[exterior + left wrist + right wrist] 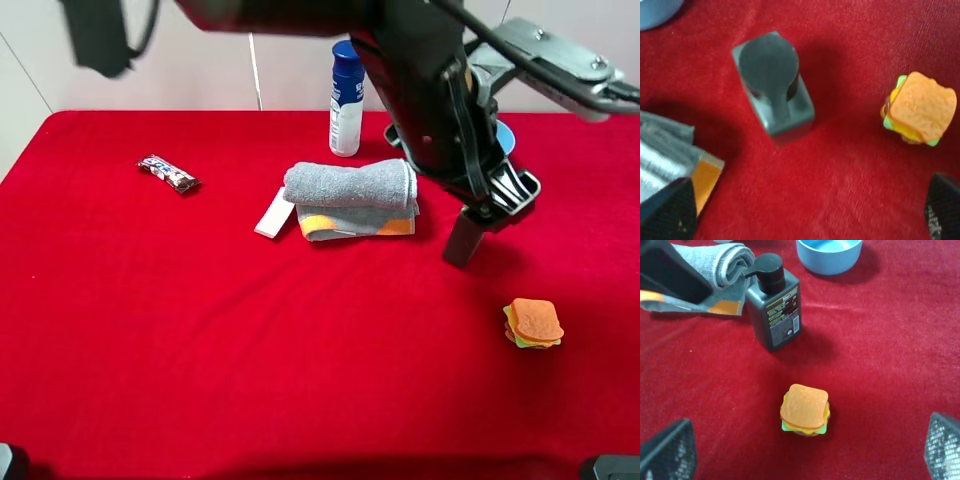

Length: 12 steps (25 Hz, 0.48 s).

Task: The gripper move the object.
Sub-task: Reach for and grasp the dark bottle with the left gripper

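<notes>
Your left gripper [805, 212] hangs wide open over the upright pump bottle [772, 82]; it's the nearer arm, so descend.

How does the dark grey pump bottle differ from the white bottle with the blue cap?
The pump bottle is dark grey, with a rectangular body and a pump head; the white bottle is round with a blue cap. In the high view the pump bottle stands right of the folded towels, the white bottle behind them. Both stand upright on the red cloth.
</notes>
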Each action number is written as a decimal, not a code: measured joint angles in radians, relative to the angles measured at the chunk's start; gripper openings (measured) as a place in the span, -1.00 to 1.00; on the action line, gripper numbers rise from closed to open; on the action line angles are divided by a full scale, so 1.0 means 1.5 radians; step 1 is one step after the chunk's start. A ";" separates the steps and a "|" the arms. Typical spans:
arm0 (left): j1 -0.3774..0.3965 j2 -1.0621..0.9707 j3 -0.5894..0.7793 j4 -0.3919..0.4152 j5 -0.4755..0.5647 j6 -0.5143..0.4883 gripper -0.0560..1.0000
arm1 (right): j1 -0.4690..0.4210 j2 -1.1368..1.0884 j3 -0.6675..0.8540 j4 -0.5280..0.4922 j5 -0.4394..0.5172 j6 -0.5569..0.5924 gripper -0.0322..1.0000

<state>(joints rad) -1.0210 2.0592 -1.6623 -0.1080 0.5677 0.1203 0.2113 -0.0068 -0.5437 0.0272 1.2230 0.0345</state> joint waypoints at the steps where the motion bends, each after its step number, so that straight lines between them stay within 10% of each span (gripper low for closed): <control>1: 0.000 0.006 -0.001 0.001 -0.007 0.000 0.81 | 0.000 0.000 0.000 0.000 0.000 0.000 0.41; 12: 0.000 0.059 -0.013 0.024 -0.084 0.001 0.81 | 0.000 0.000 0.000 0.002 0.000 0.000 0.41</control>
<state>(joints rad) -1.0211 2.1477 -1.6811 -0.0714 0.4417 0.1211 0.2113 -0.0068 -0.5437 0.0296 1.2230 0.0345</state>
